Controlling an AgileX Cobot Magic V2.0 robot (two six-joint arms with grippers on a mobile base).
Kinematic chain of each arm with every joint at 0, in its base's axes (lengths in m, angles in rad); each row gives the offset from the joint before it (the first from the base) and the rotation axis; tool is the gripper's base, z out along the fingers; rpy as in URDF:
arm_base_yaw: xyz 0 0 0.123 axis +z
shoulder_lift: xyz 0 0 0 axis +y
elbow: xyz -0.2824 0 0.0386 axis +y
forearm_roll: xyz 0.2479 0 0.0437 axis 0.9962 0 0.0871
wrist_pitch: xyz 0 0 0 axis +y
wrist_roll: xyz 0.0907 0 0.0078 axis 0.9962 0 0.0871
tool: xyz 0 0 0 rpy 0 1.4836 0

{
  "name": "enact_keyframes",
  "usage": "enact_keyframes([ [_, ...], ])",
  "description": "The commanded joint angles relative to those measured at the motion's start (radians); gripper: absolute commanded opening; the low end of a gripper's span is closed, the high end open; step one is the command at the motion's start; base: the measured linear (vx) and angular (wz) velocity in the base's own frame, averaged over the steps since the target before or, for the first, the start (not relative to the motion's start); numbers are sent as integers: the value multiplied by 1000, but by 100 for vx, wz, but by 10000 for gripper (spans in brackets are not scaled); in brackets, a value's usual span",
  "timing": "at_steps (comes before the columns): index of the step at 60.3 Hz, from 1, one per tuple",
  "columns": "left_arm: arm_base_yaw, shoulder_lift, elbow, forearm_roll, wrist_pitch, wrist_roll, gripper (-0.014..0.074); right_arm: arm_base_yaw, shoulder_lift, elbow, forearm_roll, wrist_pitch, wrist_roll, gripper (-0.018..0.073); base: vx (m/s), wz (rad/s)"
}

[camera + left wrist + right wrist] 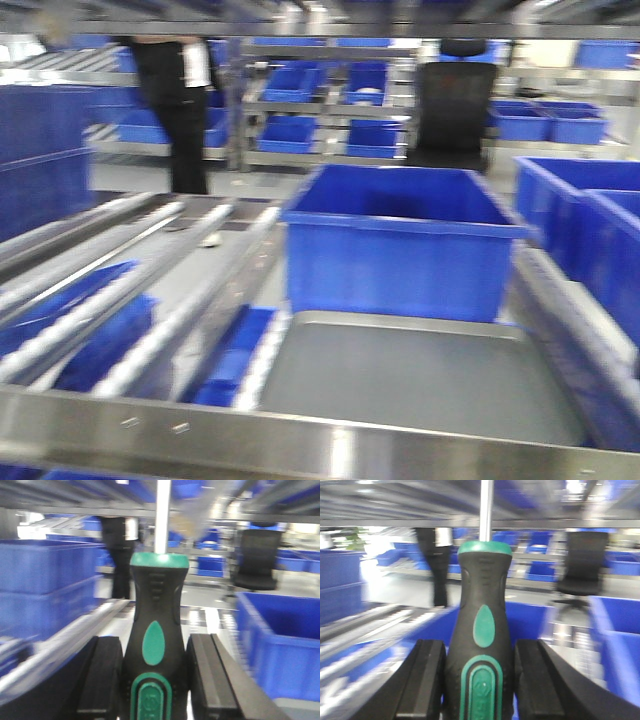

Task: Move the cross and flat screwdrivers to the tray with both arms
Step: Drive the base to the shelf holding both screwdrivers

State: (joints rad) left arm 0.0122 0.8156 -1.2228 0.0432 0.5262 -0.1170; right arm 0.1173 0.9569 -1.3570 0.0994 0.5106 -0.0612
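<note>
In the left wrist view my left gripper [155, 680] is shut on a screwdriver [155, 640] with a black and green handle, its steel shaft [162, 515] pointing up and away. In the right wrist view my right gripper [479, 685] is shut on a second black and green screwdriver [482, 630], shaft [486, 510] also pointing up. The tips are out of frame, so I cannot tell cross from flat. The grey metal tray [420, 375] lies low in the front view, in front of a blue bin [400, 240]. Neither gripper shows in the front view.
Roller rails [120, 280] run along the left, with blue bins below. More blue bins [590, 230] stand to the right. A steel bar [300, 440] crosses the near edge. A person in black [180, 90] and a black chair [455, 110] stand by far shelves. All views are motion-blurred.
</note>
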Motion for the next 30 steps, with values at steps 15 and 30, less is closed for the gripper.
enact_keyframes([
  [15,-4,-4,-31,-5,-94,-10,0,-1,-13,-28,0,-98,-5,-8,10,-44],
  [30,-4,-4,-31,-5,-94,-10,0,-1,-13,-28,0,-97,-5,-8,3,-30],
])
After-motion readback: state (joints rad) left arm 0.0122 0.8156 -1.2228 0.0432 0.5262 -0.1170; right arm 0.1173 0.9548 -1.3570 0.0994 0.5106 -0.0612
